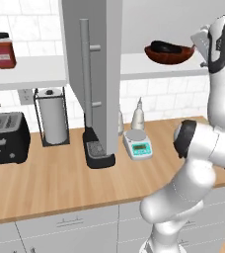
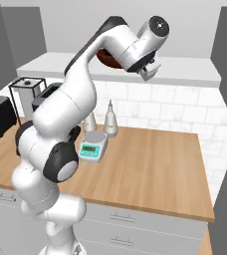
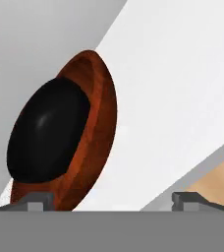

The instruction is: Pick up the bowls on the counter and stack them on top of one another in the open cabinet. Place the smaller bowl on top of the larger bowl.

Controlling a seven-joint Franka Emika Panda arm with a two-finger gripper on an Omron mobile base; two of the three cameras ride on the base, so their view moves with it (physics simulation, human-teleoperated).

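The smaller bowl (image 1: 166,47), black, rests inside the larger bowl (image 1: 169,54), a reddish-brown one, on the white shelf (image 1: 139,66) of the open cabinet (image 1: 102,74). In the hand view, which is rolled, the black bowl (image 3: 47,133) lies in the brown bowl (image 3: 97,128) on the shelf (image 3: 173,98). My gripper (image 3: 113,201) is open; its fingertips (image 3: 38,199) stand wide apart, just short of the brown bowl's rim, with nothing between them. The hand (image 1: 201,42) hovers right of the bowls. From the right base view, the arm hides most of the brown bowl (image 2: 104,57).
The grey cabinet door with its bar handle (image 1: 86,74) stands open left of the bowls. On the counter (image 1: 60,183) stand a white scale (image 1: 137,144), two bottles (image 1: 138,114), a paper towel holder (image 1: 53,116) and a black toaster (image 1: 5,138). A spice jar (image 1: 4,50) is on the left shelf.
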